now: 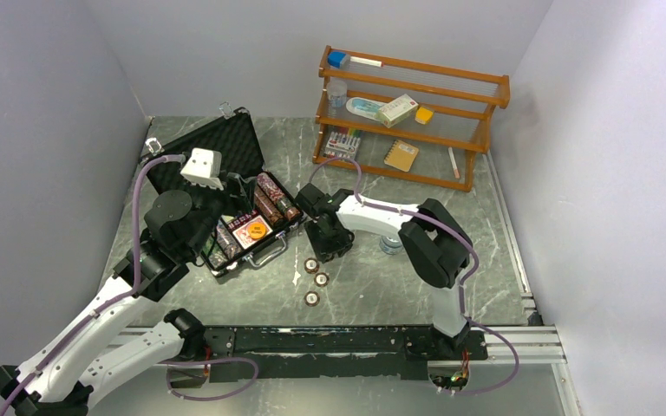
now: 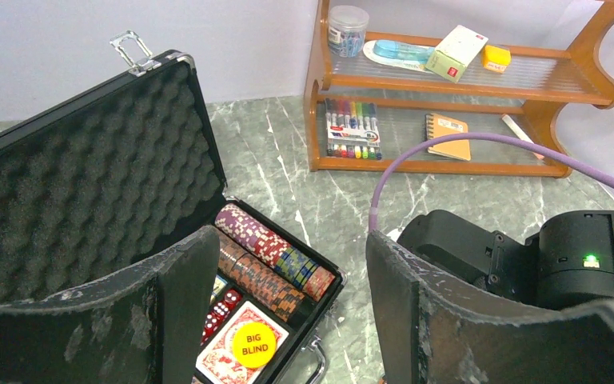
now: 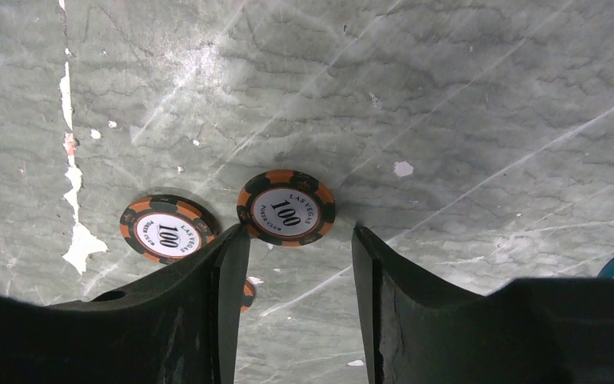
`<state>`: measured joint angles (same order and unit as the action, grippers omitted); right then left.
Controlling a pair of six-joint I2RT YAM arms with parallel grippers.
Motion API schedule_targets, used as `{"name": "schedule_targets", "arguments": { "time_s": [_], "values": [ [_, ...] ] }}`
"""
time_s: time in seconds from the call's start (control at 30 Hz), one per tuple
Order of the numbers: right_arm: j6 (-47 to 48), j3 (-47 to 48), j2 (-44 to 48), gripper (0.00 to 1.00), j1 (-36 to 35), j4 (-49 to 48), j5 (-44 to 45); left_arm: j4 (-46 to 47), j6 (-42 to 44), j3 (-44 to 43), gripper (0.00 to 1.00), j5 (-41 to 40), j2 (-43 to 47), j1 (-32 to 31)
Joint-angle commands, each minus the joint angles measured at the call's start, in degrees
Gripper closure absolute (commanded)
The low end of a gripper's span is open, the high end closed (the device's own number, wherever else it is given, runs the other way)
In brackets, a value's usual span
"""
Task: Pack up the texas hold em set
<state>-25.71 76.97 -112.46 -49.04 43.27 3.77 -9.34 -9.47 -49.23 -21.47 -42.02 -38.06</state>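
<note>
Because orange-black round chips [image 1: 322,279] lie loose at five o'clock of the black case [image 1: 225,143], right tool [image 3: 300,236] hovers half-open above; left tool [image 2: 292,248] wide, empty.

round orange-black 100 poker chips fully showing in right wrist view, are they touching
Apart: right wrist view shows bare table between left chip and centre chip.

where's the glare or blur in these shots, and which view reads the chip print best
Right wrist: sharpest, the 100 on the middle chip reads clearly, with a pale sheen on the table above it. Left wrist: the orange disc reads BIG BLIND, the foam lid is dark. Top external: even light, loose chips too small to read.
</note>
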Motion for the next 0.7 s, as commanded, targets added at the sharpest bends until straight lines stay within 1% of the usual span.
{"name": "schedule_targets", "arguments": {
  "time_s": [0.0,0.3,0.5,0.57,0.63,0.67],
  "values": [
    [0.41,-0.54,-4.58,0.45,0.43,-1.79,-0.74,0.16,-0.02,0.19,0.28,-1.20,0.11,0.27],
    [1.21,1.42,-6.74,0.45,0.34,-1.33,-0.52,0.19,0.07,0.12,0.28,-1.28,0.10,0.27],
    [1.89,2.14,-7.04,0.55,0.32,-1.67,-0.58,0.38,0.16,0.20,0.28,-1.29,0.44,0.29],
    [1.94,2.43,-6.77,0.53,0.34,-1.63,-0.47,0.29,0.16,0.27,0.28,-1.42,0.37,0.27],
    [2.03,2.53,-6.27,0.46,0.25,-1.83,-0.49,0.29,0.16,0.18,0.28,-1.41,0.36,0.27],
    [2.07,2.57,-6.06,0.45,0.30,-1.94,-0.47,0.29,0.14,0.27,0.28,-1.34,0.33,0.27]
  ]
}}
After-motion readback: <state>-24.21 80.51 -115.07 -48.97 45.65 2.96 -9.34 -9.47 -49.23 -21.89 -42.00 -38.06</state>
